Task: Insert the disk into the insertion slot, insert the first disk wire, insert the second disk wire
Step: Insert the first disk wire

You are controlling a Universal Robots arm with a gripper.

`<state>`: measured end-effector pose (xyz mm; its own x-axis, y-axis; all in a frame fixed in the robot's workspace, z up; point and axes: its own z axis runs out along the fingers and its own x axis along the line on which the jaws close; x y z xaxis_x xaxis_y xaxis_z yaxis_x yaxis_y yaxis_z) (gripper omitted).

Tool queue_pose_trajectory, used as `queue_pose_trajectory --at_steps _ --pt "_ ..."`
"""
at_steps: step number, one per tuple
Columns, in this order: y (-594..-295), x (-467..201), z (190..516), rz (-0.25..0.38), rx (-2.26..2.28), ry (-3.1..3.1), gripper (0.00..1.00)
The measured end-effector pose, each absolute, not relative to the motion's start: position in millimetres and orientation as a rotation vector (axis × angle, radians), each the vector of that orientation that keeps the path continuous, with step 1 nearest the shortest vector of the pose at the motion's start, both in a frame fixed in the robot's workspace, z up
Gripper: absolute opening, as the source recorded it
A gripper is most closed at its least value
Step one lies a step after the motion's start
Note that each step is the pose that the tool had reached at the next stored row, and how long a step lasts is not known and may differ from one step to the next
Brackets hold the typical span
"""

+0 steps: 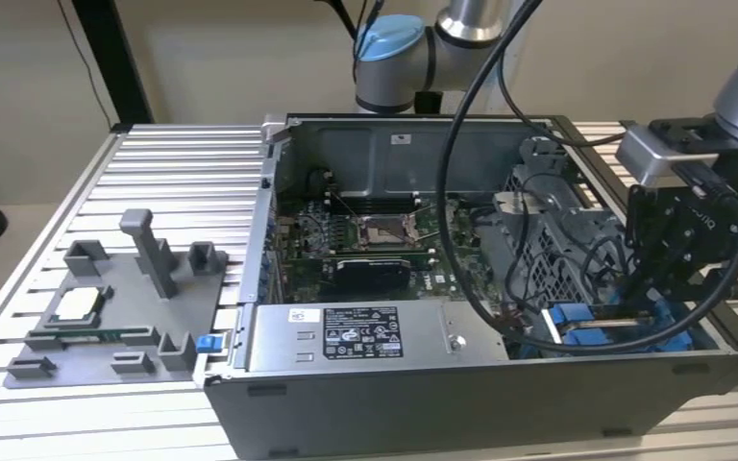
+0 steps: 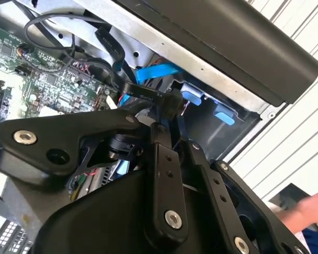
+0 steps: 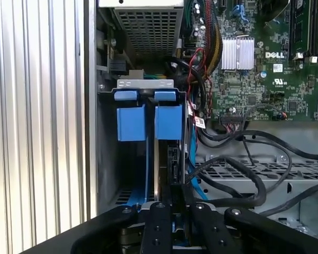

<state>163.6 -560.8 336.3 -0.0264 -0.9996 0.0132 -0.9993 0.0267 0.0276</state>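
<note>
The disk (image 3: pixel 163 159) stands on edge in the insertion slot (image 3: pixel 169 121), a bay with bright blue tabs at the case's front corner on the exterior view's right. In the exterior view the disk (image 1: pixel 606 326) shows as a grey strip among the blue slot parts (image 1: pixel 572 316). My gripper (image 1: pixel 649 313) reaches down into that corner. In the second wrist view my gripper (image 2: pixel 169 119) looks shut on a black connector (image 2: pixel 171 103) of a flat black disk wire (image 2: pixel 143 91). A blue disk wire (image 2: pixel 155 71) runs just beside it. In the first wrist view my gripper (image 3: pixel 172 193) sits over the disk's near end.
The open computer case holds a silver power-supply box (image 1: pixel 343 331), a motherboard (image 1: pixel 369 240) and a perforated grey cage (image 1: pixel 561 254). Black cables (image 1: pixel 472 279) loop over the bay. A grey fixture tray (image 1: pixel 100 312) lies at the exterior view's left. A person's hand (image 2: pixel 303 207) is outside the case.
</note>
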Motion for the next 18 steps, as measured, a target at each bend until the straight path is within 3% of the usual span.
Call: queue_pose_trajectory --at_steps 5,6,18 --pt "-560.8 163.6 335.0 -0.018 2.172 -2.230 0.00" --pt "-560.9 163.4 334.5 -0.019 2.173 -2.231 1.00" --pt "-560.5 163.5 361.2 -0.022 2.175 -2.232 1.00"
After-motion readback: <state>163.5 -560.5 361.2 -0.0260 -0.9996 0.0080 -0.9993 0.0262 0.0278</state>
